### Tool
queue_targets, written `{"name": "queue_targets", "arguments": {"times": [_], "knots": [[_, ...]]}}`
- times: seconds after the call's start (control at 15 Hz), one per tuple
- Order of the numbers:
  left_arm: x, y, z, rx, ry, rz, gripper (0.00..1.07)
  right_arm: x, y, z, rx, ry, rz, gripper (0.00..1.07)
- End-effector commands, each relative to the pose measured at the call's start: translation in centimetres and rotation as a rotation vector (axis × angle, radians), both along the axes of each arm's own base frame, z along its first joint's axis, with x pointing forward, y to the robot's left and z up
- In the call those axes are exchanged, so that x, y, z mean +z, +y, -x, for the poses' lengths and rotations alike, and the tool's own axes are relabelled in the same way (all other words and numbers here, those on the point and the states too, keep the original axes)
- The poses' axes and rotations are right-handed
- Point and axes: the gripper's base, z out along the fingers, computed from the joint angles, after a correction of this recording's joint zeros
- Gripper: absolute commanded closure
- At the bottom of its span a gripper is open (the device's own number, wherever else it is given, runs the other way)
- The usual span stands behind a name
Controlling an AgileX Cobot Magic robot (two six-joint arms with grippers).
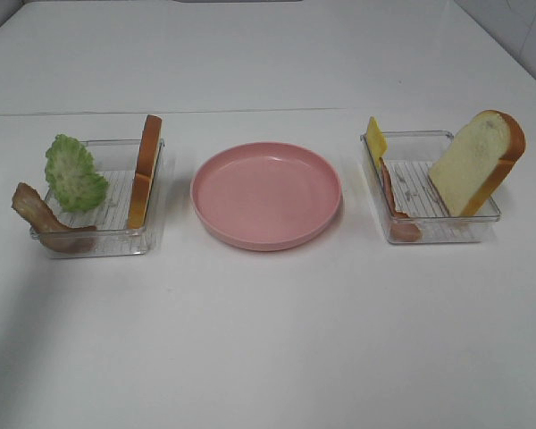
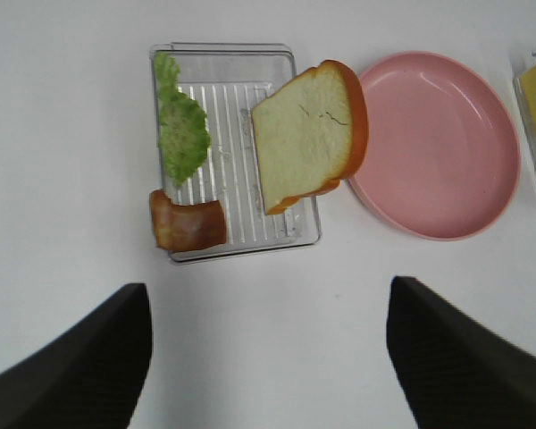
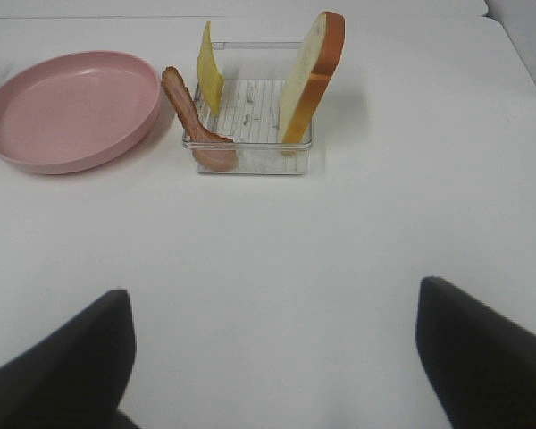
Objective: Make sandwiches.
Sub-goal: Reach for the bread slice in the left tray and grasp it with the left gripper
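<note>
1. Nothing is built yet. The pink plate (image 1: 266, 195) in the middle of the desk (image 1: 268, 357) is bare, and no sandwich stack exists anywhere.
2. All the parts sit in two clear trays flanking the plate. The left tray (image 1: 121, 241) lies just beside the plate on my left arm's side. It holds the lettuce (image 1: 74, 174) and a bacon strip (image 1: 45, 219), which hangs over the corner farthest from the plate. A bread slice (image 1: 144, 170) stands on edge against the wall nearest the plate.
3. The right tray (image 1: 447, 234) lies near the plate's other side. The cheese (image 1: 376, 141) and ham strip (image 1: 395, 201) lean on its plate-side wall. The second bread slice (image 1: 478, 161) leans at the far wall.
4. The left claw (image 2: 268, 286) is released, fingers partly open, nothing between them. It hangs over bare desk, well apart from the left tray and everything in it.
5. The right claw (image 3: 272, 290) is likewise released and empty, well apart from the right tray.
6. My judgement is that every step is left: one slice onto the plate, the fillings layered, then the other slice on top.
</note>
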Motion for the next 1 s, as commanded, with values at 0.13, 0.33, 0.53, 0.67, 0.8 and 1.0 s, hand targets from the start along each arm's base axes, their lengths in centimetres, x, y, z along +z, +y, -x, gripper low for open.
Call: {"name": "queue_targets", "arguments": {"times": [0.13, 0.33, 0.53, 0.67, 0.8, 1.0], "knots": [[-0.5, -3.3, -4.8, -0.108, 0.07, -0.03, 0.36, 0.0, 0.0, 0.1, -0.008, -0.018, -0.009, 0.27], [-2.9, -7.6, -10.2, -0.088, 0.208, -0.186, 0.36, 0.0, 0.0, 0.1, -0.008, -0.018, -0.009, 0.27], [-4.9, -11.1, -12.5, -0.11, 0.268, -0.249, 0.36, 0.0, 0.0, 0.1, -0.008, -0.018, -0.009, 0.27], [-5.9, -12.4, -13.3, -0.121, 0.288, -0.243, 0.36, 0.0, 0.0, 0.1, -0.008, -0.018, -0.009, 0.27], [-7.9, -13.6, -14.2, -0.108, 0.327, -0.238, 0.36, 0.0, 0.0, 0.1, -0.008, -0.018, -0.009, 0.27], [-10.5, -14.7, -14.8, -0.11, 0.376, -0.263, 0.36, 0.0, 0.0, 0.1, -0.008, -0.017, -0.009, 0.27]]}}
